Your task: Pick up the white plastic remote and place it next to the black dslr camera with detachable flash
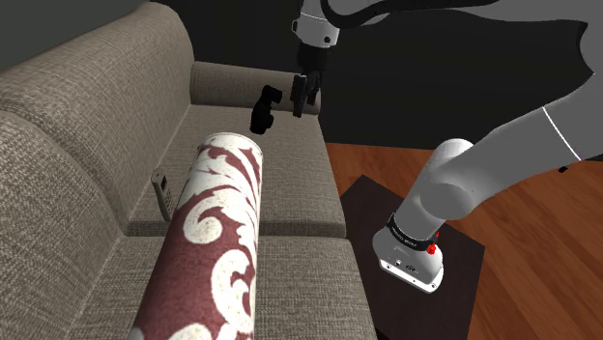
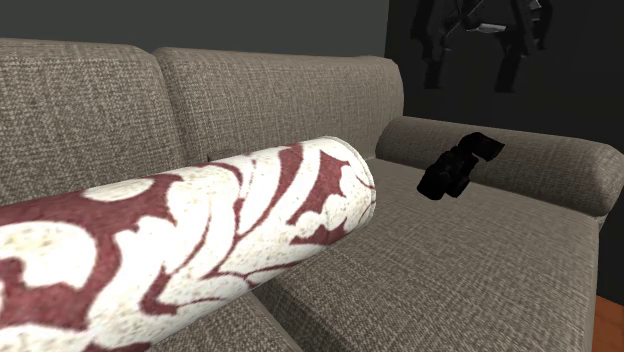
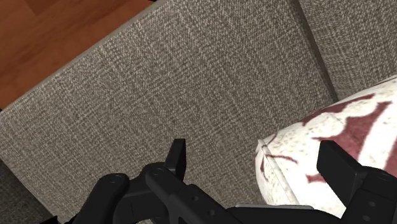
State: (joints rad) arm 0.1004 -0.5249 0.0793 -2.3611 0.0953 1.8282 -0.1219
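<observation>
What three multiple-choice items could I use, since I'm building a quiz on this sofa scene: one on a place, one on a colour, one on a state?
1. Where is the black camera? A on the bolster; B on the sofa seat by the armrest; C in the end effector.
2. What colours is the bolster? A blue and yellow; B dark red and cream; C plain green.
3. How is the end effector? A open, empty; B shut on the camera; C shut on the bolster.
Key: 1B, it rests on the seat cushion beside the armrest; 2B, dark red scrolls on cream cover it; 3A, the wrist view has its fingers apart, clasping nothing.
</observation>
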